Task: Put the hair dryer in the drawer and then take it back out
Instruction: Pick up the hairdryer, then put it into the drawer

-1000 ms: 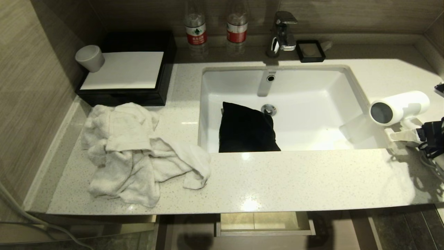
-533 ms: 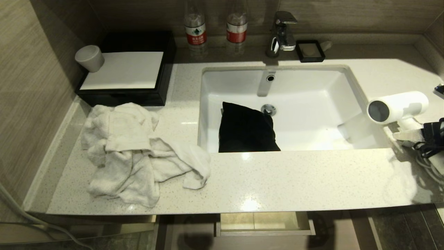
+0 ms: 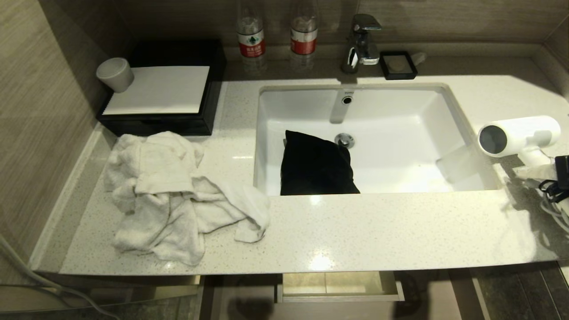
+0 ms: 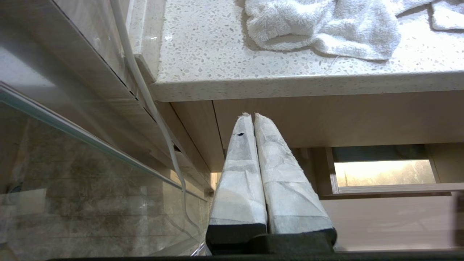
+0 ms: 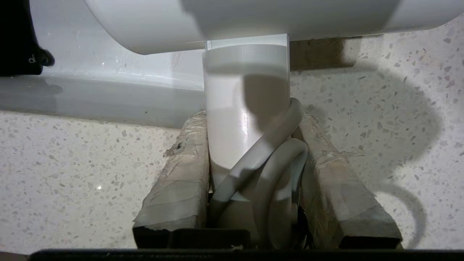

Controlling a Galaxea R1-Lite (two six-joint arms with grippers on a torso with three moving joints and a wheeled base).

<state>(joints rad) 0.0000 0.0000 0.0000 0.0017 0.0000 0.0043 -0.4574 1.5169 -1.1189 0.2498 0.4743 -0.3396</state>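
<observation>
We see the hair dryer [image 3: 518, 135] at the right end of the speckled table [image 3: 355, 226], just beside the right rim of the white sink [image 3: 462, 115], with its dark round end turned toward the basin. Our right tool [image 5: 250, 145] is clamped on the white handle [image 5: 246, 108] of the dryer; in the right wrist view its two taped fingers [image 5: 181, 174] press on both sides of the handle, and a loop of the white cord [image 5: 279, 166] is caught between them too. The barrel stands across the top of the handle, above the table. The drawer [image 3: 340, 286] is below the front edge of the table, under the sink, and it stands pulled out a little; we see part of its light floor. Our left tool [image 4: 252, 117] is low, under the table edge at the left side, and its two fingers are together with nothing between them. A black pouch [image 3: 315, 164] lies in the sink near the drain. A crumpled white towel [image 3: 173, 195] lies on the table to the left of the sink, and behind it there is a black tray [image 3: 209, 102] with a grey cup [image 3: 114, 74].
</observation>
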